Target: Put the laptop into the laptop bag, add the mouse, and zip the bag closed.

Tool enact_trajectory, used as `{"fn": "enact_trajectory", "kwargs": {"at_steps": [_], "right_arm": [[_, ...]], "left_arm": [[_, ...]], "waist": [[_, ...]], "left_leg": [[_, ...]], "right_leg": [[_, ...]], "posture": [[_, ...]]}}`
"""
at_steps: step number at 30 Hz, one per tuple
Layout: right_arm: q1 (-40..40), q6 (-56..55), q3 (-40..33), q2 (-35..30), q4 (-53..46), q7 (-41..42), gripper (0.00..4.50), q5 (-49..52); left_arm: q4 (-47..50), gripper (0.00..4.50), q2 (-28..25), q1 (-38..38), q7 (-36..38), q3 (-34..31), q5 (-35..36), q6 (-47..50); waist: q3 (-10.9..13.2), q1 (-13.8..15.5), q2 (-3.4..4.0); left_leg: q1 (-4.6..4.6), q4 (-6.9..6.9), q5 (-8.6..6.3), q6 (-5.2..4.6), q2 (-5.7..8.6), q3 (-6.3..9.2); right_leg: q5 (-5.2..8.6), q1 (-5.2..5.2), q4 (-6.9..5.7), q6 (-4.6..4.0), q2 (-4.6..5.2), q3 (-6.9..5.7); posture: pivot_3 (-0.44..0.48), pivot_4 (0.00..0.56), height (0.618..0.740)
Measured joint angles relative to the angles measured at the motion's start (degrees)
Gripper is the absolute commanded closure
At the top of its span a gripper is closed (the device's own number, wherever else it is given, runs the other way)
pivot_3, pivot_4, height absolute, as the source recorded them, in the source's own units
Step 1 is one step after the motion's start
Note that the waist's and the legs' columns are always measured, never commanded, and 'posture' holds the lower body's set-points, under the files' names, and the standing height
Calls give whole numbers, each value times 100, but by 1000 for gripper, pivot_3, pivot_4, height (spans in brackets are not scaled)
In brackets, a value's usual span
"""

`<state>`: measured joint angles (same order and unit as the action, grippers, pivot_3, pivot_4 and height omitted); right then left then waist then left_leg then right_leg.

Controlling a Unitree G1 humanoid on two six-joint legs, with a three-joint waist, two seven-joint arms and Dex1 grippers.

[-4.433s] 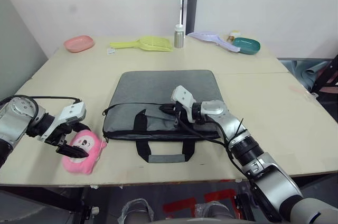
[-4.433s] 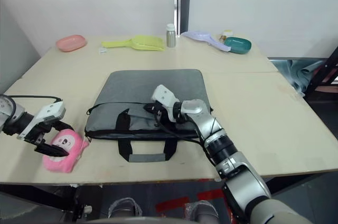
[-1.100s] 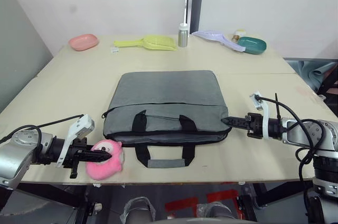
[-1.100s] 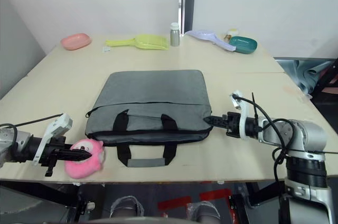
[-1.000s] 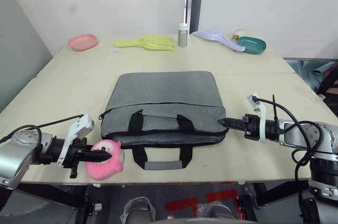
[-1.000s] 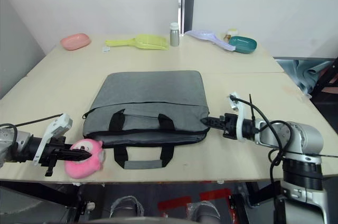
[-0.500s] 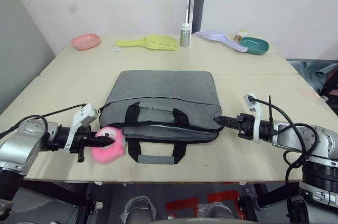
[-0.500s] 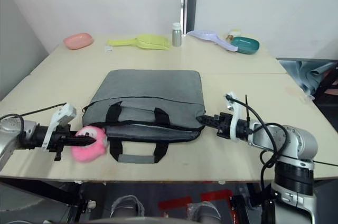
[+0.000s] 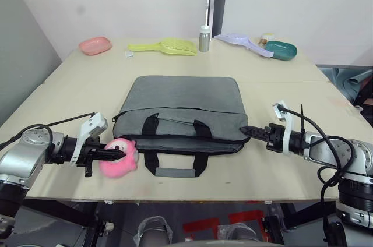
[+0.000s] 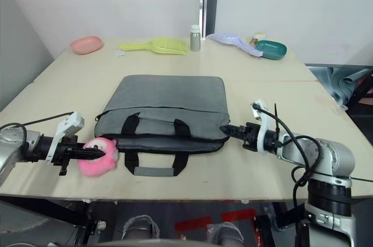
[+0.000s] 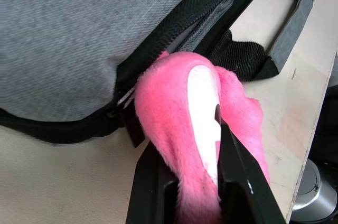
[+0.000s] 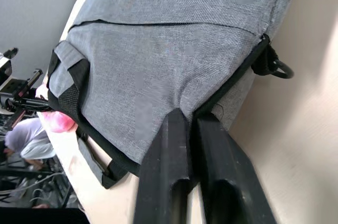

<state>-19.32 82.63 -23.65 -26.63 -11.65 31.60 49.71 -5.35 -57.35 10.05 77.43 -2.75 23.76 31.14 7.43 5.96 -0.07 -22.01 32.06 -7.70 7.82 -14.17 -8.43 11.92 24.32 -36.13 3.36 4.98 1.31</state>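
Centre frame, the bag (image 9: pixel 183 107) lies flat; right gripper (image 9: pixel 245 131) pinches its right corner; left gripper (image 9: pixel 116 154) clamps the pink toy (image 9: pixel 119 159) lower left.

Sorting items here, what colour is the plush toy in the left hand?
Pink plush toy, clearest in the left wrist view.

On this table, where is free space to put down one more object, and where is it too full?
Free: the wide table strip between the laptop bag and the far row, and the patch right of the bag. Crowded: the far edge, with pink dish, yellow scoop, bottle and teal bowl, and the bag's front corners.
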Motion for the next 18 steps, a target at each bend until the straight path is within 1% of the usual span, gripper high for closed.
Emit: {"fn": "enact_trajectory", "kwargs": {"at_steps": [2,5,6,7,9,11,13,15,17,18], "right_arm": [[62,-152,88,-169,-11,150,2466,4],[381,-622,518,-1013,-22,680,1459,-202],[460,-834,672,-1422,-20,938,1096,-315],[480,-1033,772,-1757,-20,1171,808,-419],[479,-1485,952,-2271,-24,1624,97,-593],[442,-2049,1289,-2584,-18,2005,41,-896],[234,-2677,1562,-2610,-5,2334,41,-1141],[-89,-3214,1731,-2483,7,2632,41,-1237],[-544,-3800,1931,-2153,5,2850,41,-1371],[-803,-4165,2119,-1933,2,2922,426,-1509]], "left_arm": [[-4,4500,1,-7,-2,0,-23,-46],[-33,4500,0,-26,-12,-5,-93,-159],[-55,4500,-2,-44,-13,-16,-99,-194],[-68,4500,-4,-79,-17,-39,-102,-220],[-94,4500,-8,-101,-33,-60,-122,-238],[-118,4500,-10,-123,-46,-75,-124,-250],[-134,4500,-11,-131,-52,-85,-126,-261],[-143,4500,-12,-143,-55,-99,-126,-270],[-145,4500,-13,-156,-57,-112,-126,-275],[-150,4500,-13,-155,-59,-112,-127,-278]], "waist": [[0,3,0],[0,27,0],[1,23,0],[0,17,0],[-2,-14,1],[-4,-40,2],[-4,-63,2],[-4,-76,2],[-4,-85,2],[-5,-89,1]], "left_leg": [[-1,0,0,0,0,0],[-2,-2,-1,-1,2,0],[-1,-1,-1,-1,2,-1],[2,-2,-1,-1,2,-1],[6,-2,-1,-1,-3,-1],[7,-1,-1,-1,-3,-2],[6,10,-1,-2,-3,-3],[8,21,-1,-5,-3,-2],[7,26,0,-7,-3,-2],[7,27,0,-8,-3,-1]], "right_leg": [[0,0,1,0,0,-1],[1,-6,11,1,2,-1],[0,-7,12,2,3,1],[0,-8,11,3,2,1],[1,-10,5,5,-2,2],[1,-13,1,5,-3,5],[1,-12,-7,5,-2,9],[0,-10,-13,4,-2,9],[0,-8,-19,4,-1,9],[0,-6,-22,3,-1,8]], "posture": [[0,150,740],[0,150,740],[0,150,740],[0,150,740],[0,150,740],[0,150,740],[0,150,740],[0,150,740],[0,150,740],[0,150,740]]}}
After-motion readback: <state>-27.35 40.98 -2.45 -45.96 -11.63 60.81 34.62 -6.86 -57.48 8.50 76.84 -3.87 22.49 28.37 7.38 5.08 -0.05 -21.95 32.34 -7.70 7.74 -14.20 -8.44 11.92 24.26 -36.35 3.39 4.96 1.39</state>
